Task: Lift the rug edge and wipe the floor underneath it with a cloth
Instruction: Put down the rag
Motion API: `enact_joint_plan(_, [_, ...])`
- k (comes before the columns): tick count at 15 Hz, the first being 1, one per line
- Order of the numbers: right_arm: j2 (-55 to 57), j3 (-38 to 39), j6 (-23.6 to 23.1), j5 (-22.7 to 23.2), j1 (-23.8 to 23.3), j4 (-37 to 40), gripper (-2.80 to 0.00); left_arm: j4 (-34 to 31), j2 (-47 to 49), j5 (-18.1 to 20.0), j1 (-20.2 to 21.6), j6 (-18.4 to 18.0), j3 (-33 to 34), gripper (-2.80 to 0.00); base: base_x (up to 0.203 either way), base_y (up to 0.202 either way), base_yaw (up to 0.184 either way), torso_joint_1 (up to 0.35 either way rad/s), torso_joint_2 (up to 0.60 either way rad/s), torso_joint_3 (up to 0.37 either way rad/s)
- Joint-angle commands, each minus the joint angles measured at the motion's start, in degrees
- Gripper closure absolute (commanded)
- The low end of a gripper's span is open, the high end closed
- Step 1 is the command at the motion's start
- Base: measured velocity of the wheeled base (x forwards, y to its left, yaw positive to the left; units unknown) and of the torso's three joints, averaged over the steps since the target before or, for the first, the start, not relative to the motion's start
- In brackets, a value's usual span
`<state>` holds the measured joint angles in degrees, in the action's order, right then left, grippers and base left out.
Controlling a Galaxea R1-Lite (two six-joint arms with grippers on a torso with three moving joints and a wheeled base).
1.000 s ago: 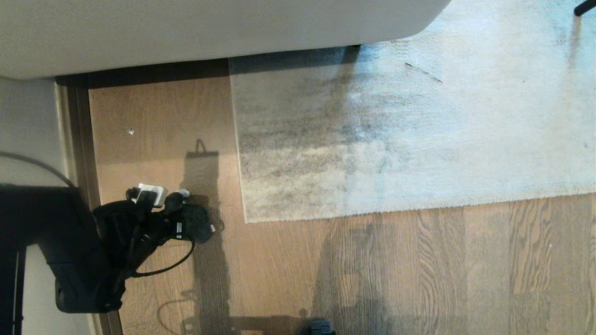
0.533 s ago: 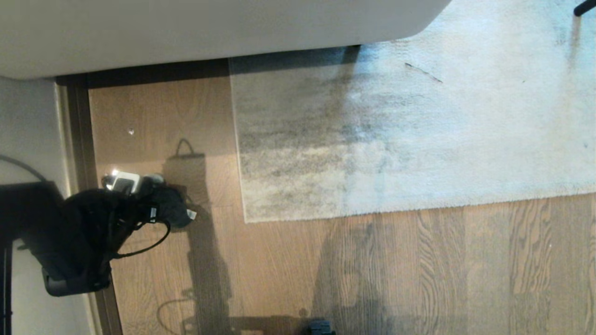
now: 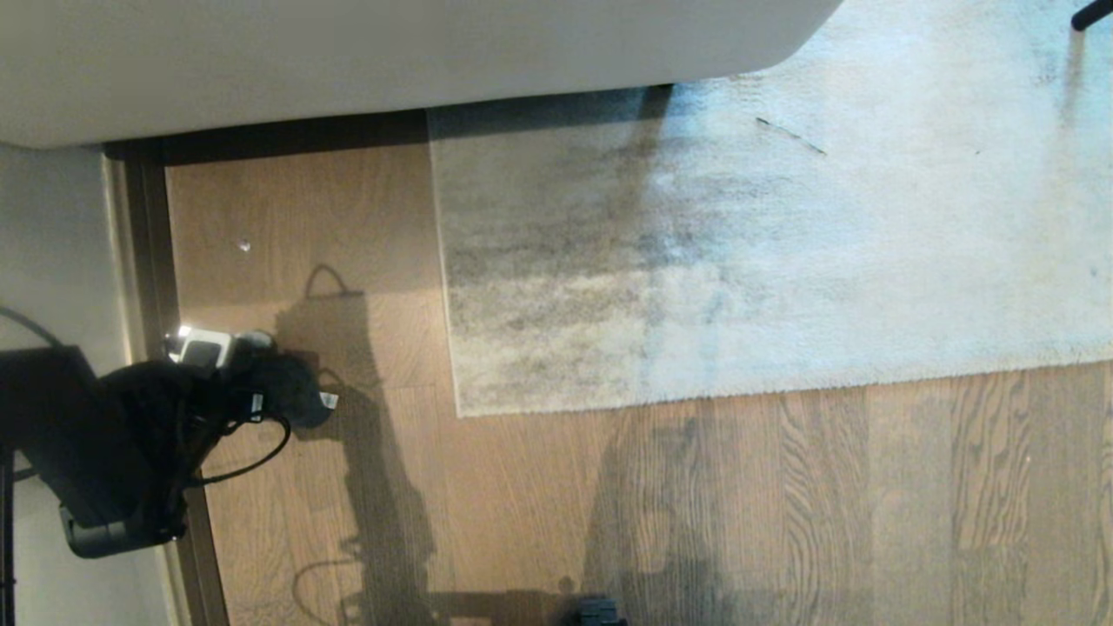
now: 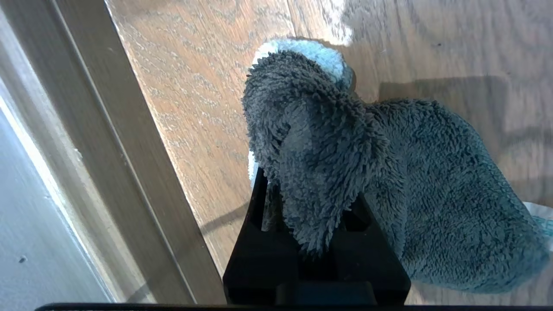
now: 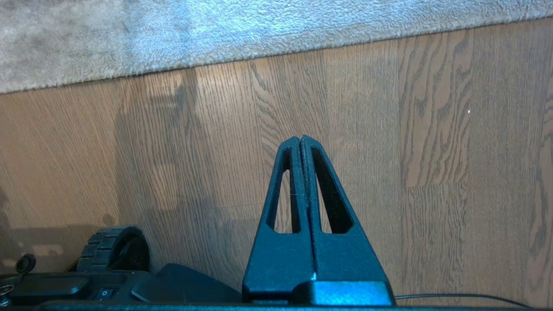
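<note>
The rug (image 3: pixel 739 261) lies flat on the wood floor (image 3: pixel 365 487); its left rug edge (image 3: pixel 445 287) and near corner (image 3: pixel 459 409) rest on the planks. My left gripper (image 3: pixel 283 396) is low at the left, well apart from that corner and beside the skirting. It is shut on the fuzzy dark grey cloth (image 3: pixel 296 391). In the left wrist view the cloth (image 4: pixel 389 185) bunches over the left gripper (image 4: pixel 304 172) and drapes onto the floor (image 4: pixel 194 86), hiding the fingertips. The right gripper (image 5: pixel 300 139) is shut and empty above bare planks, with the rug edge (image 5: pixel 259 52) beyond it.
A pale sofa (image 3: pixel 348 61) overhangs the far side of the rug. A dark skirting strip (image 3: pixel 152 261) and wall border the floor on the left. A black furniture leg (image 3: pixel 1091 13) stands at the far right. The robot's base wheel (image 5: pixel 112 246) shows beside the right gripper.
The left arm has carried the cloth leftward across the floor, away from the rug corner and closer to the skirting. The rug and the right gripper have not moved.
</note>
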<state>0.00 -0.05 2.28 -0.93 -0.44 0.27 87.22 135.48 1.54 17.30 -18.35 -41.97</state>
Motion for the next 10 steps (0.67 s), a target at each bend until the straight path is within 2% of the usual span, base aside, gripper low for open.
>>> enact_joint_plan(1, [0.0, 0.0, 0.0, 0.0, 0.0, 0.0, 0.0, 2.7, 0.7, 0.0, -0.3, 0.0, 0.0, -2.8, 0.0, 0.0, 0.0, 0.0, 0.0, 0.0])
enact_joint_plan(10, [0.1, 0.0, 0.0, 0.0, 0.0, 0.0, 0.0, 2.7, 0.0, 0.1, -1.5, 0.9, 0.3, -2.8, 0.0, 0.0, 0.0, 0.0, 0.0, 0.0])
